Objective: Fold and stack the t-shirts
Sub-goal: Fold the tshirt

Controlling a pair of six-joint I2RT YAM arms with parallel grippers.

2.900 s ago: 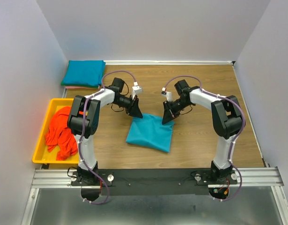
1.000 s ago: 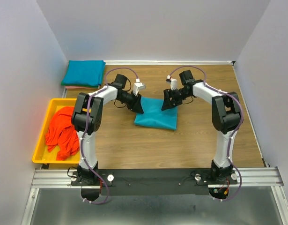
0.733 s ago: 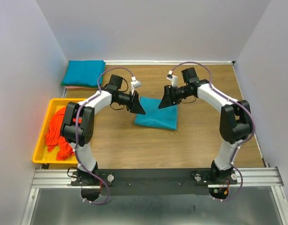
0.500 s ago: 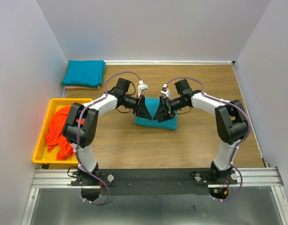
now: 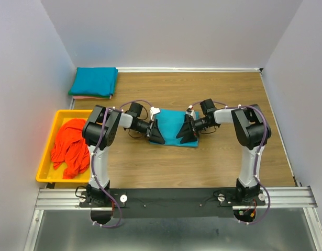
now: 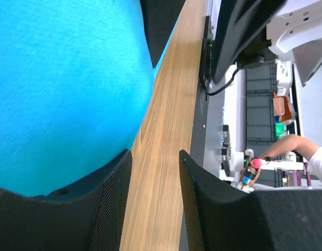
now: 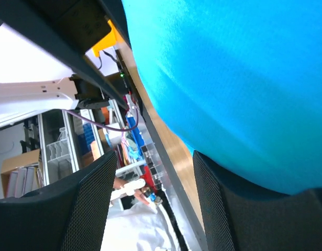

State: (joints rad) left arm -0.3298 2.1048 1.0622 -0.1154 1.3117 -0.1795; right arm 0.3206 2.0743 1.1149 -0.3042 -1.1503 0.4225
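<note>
Overhead view of a wooden table with two robot arms reaching in from the near edge. A teal-blue t-shirt, folded into a compact rectangle, lies flat at the middle of the table. The left gripper sits low at its left edge and the right gripper at its right edge. They face each other across the cloth, probably so both sides can be taken at once without undoing the folds. In the left wrist view the fingers stand apart with bare wood between them, one against the cloth edge, clamping nothing. In the right wrist view the jaws also stand apart, the cloth edge at their mouth. A folded stack, teal on top, waits in the far left corner. Orange-red t-shirts lie crumpled in a yellow tray at near left, not yet folded.
</note>
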